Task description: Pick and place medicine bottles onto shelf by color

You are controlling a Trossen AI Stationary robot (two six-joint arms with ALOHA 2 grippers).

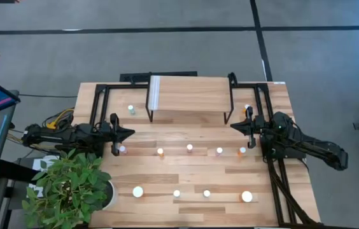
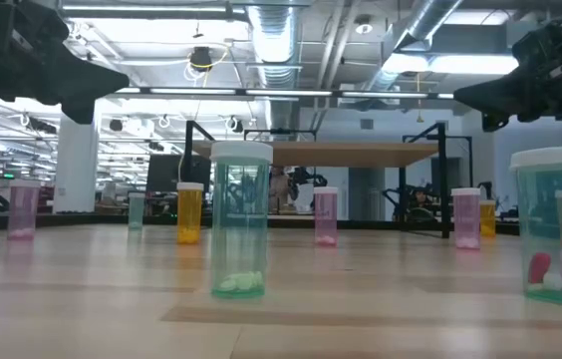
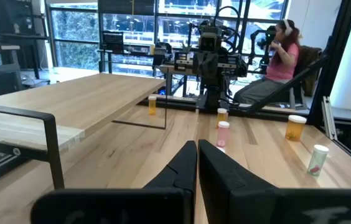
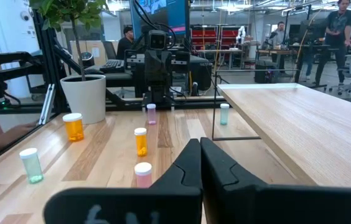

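You have nothing placed yet; the shelf (image 1: 189,95) at the far middle is bare; the medicine bottles (image 1: 190,148) stand on the tabletop (image 1: 167,172); left gripper (image 1: 130,133) and right gripper (image 1: 232,126) hover, fingers together, holding nothing.

Potted plant (image 1: 71,184) — table's near-left corner
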